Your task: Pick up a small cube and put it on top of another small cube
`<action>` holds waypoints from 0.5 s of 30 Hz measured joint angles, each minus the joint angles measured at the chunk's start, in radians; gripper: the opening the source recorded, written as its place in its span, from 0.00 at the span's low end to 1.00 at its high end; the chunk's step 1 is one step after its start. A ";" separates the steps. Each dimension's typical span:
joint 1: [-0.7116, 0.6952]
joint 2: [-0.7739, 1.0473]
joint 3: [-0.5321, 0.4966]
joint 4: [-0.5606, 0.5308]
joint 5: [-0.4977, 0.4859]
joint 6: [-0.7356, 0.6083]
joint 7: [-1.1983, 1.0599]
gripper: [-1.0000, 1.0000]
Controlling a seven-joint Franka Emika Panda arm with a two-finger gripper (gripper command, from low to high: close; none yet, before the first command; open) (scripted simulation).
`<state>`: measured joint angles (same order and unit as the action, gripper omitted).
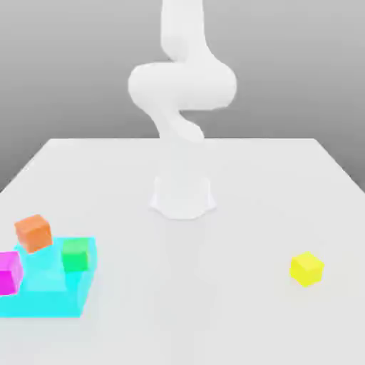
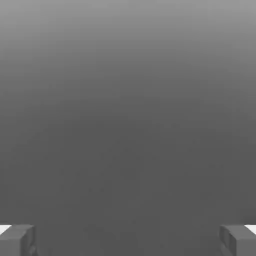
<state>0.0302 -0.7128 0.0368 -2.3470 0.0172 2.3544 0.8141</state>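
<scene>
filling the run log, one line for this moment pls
gripper open, empty | yellow cube alone on table | orange cube by green cube

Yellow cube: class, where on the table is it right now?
The yellow cube sits alone on the white table, at the exterior view's right, far from the cube cluster opposite.

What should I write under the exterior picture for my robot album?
White robot arm on a white table, a yellow cube alone, colourful blocks clustered opposite.

The yellow cube (image 1: 306, 269) looked smooth and matt, the white table (image 1: 249, 185) matt, the cyan block (image 1: 50, 289) translucent, and the arm (image 1: 182, 85) smooth white.
</scene>
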 joint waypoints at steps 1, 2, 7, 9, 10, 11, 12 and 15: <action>0.014 0.041 0.018 -0.021 0.007 0.025 0.007 0.50; 0.028 0.079 0.035 -0.041 0.013 0.049 0.014 0.50; 0.089 0.259 0.129 -0.138 0.037 0.162 0.053 0.50; 0.112 0.330 0.169 -0.176 0.040 0.207 0.072 0.50; 0.124 0.366 0.189 -0.195 0.040 0.229 0.083 0.50; 0.136 0.402 0.209 -0.214 0.038 0.252 0.095 0.50; 0.147 0.438 0.229 -0.234 0.035 0.274 0.109 0.50; 0.181 0.548 0.288 -0.291 0.014 0.342 0.157 0.50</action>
<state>0.2113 -0.1653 0.3245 -2.6380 0.0312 2.6968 0.9707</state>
